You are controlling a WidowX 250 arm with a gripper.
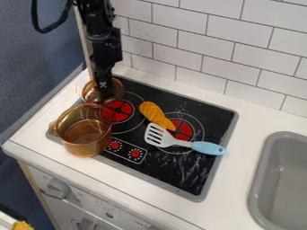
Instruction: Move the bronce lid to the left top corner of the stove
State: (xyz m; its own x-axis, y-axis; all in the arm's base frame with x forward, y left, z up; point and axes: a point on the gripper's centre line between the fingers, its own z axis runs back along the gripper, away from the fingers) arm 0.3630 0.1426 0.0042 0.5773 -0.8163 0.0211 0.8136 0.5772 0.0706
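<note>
The lid (115, 90) is at the stove's (171, 173) top left, likely being placed; I can't tell the jaws' state. Next, leave it clear.

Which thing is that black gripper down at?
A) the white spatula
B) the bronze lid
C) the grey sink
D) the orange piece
B: the gripper hangs right at the bronze lid, near the upper-left corner of the stove, beyond the amber pot.

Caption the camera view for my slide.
Black robot gripper at a round bronze lid, upper-left on the black stovetop, behind a transparent amber pot.
</note>
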